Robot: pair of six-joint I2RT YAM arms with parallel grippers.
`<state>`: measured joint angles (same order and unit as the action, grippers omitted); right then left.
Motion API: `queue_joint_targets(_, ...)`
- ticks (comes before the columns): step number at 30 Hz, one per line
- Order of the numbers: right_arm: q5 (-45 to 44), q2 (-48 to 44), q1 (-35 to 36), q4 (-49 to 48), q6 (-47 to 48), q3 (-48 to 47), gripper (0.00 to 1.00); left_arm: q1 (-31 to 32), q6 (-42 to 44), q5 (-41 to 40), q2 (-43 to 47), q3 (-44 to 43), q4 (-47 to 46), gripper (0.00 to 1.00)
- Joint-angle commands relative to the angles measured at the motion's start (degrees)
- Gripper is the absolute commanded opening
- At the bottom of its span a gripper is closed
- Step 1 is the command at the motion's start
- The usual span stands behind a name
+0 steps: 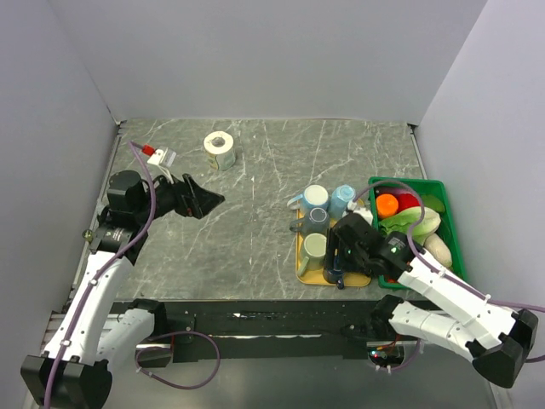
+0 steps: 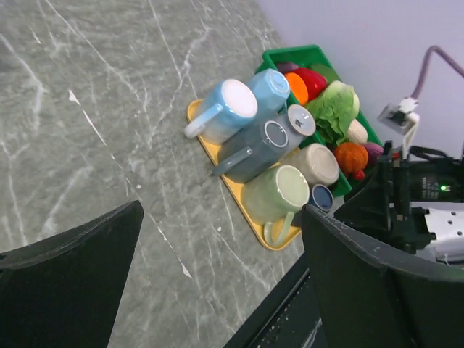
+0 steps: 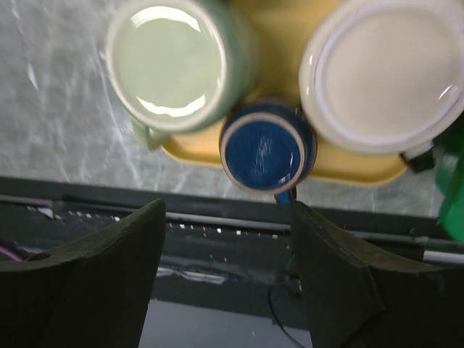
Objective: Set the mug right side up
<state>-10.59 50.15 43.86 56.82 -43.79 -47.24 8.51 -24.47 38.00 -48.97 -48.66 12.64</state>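
A small dark blue mug (image 3: pixel 264 148) stands upside down, base ring facing up, at the near edge of a yellow tray (image 3: pixel 348 170). Its long axis is vertical, and its handle seems to point off the tray's near edge (the view is blurred there). It is crowded between a pale green mug (image 3: pixel 174 61) and a cream mug (image 3: pixel 384 69), both also inverted. The right gripper (image 3: pixel 228 217) hangs above it, pointing down, fingers spread and holding nothing, the mug just beyond the tips. The left gripper (image 1: pixel 200 200), also wide and empty, is well apart across the table, so the right arm is nearer.
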Motion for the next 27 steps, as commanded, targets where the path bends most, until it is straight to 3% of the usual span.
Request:
queue_joint_targets(1, 1.01, -1.98, 3.16, 1.10, -5.95, 3.91, 0.75, 0.10, -0.58, 4.80, 0.81, 1.46, -3.77, 0.96)
queue_joint_targets(9, -1.01, -4.62, 4.13, -2.23, -8.24, 11.20, 0.73, 0.19, -1.46, 5.51, 1.07, 2.43, -3.16, 0.96)
queue_joint_targets(12, -1.19, -5.06, 4.40, -3.72, -8.59, 13.48, 0.78, 0.19, -0.93, 5.07, 1.33, 2.43, -2.27, 0.96)
queue_joint_targets(16, -2.15, -5.32, 4.66, -6.27, -8.77, 15.86, 0.78, 0.27, -1.02, 4.72, 1.42, 2.87, -2.19, 0.96)
queue_joint_targets(27, -7.16, -8.40, 5.27, -11.38, -8.41, 18.68, 0.55, 0.19, -0.75, 3.84, 1.86, 3.05, 0.01, 0.96)
